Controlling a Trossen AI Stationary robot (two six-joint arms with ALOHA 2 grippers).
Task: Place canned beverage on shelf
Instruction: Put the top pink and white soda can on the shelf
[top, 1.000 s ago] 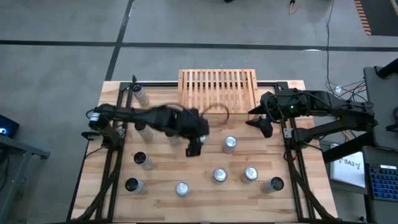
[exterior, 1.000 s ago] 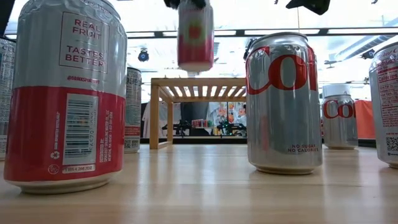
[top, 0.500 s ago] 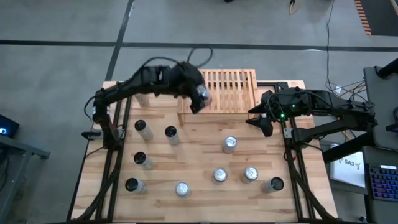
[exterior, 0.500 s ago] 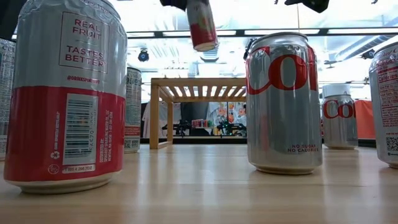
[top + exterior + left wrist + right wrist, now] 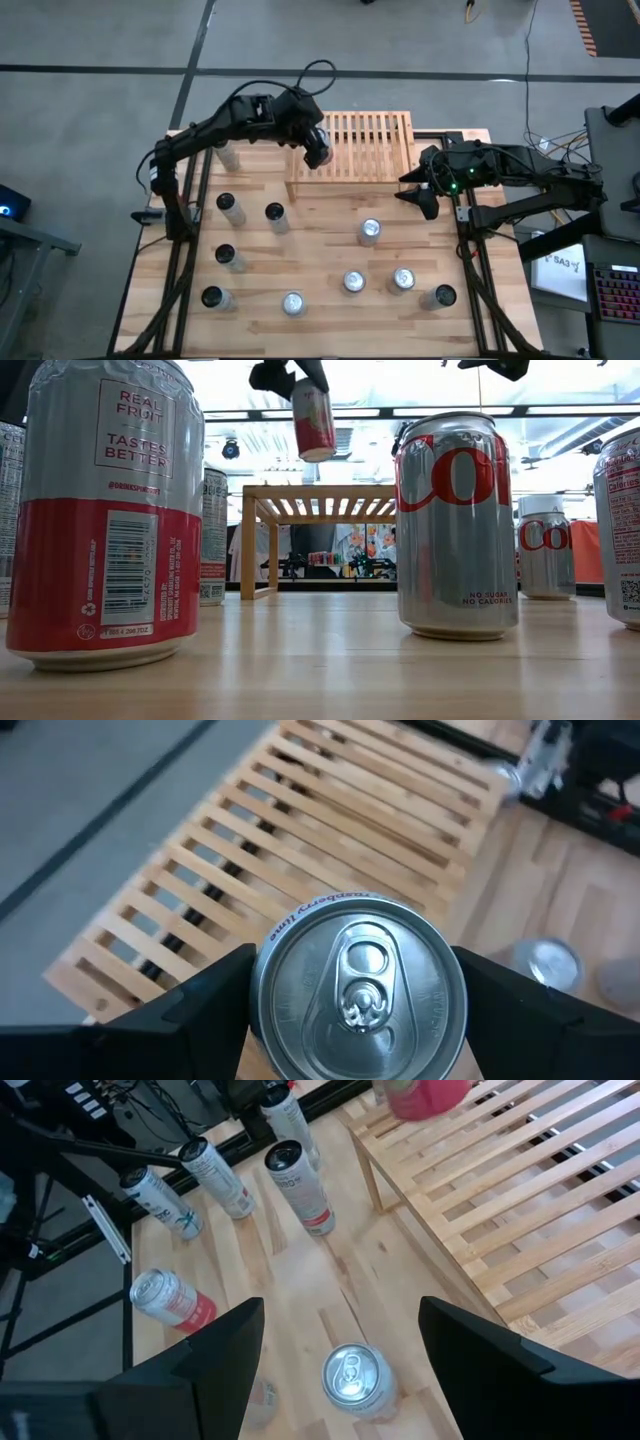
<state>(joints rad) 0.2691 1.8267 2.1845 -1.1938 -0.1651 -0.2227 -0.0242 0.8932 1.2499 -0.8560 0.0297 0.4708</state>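
While held over shelf: red-and-silver can (image 5: 320, 150), gripped in the left gripper (image 5: 316, 148), above the shelf's left end, clear of the slats
Can tilt: leans slightly in the low view (image 5: 313, 420), base well above the shelf top
Left jaws: closed on the can's sides; the left wrist view shows the can lid (image 5: 358, 988) between both dark fingers (image 5: 190, 1010)
Shelf: light slatted wood rack (image 5: 360, 148) at the far middle edge of the surface (image 5: 330, 250); nothing stands on its slats
Right gripper: (image 5: 420, 196) just off the shelf's right end, high over the surface, holds nothing
Right jaws: spread wide, both fingers (image 5: 205, 1370) apart in the right wrist view with a silver can on the surface below seen between them
Cans near the shelf's front: one silver can (image 5: 370, 232) just in front of the shelf's right half; two cans (image 5: 275, 217) (image 5: 231, 208) in front of and left of the shelf's left end
Cans far from the shelf: row along the near edge of the surface, incl. (image 5: 292, 303), (image 5: 353, 282), (image 5: 402, 280), (image 5: 440, 296), (image 5: 214, 297); one more (image 5: 229, 257) left of them
Can beside the shelf: one (image 5: 226, 152) to the left of the shelf, by the left arm's base
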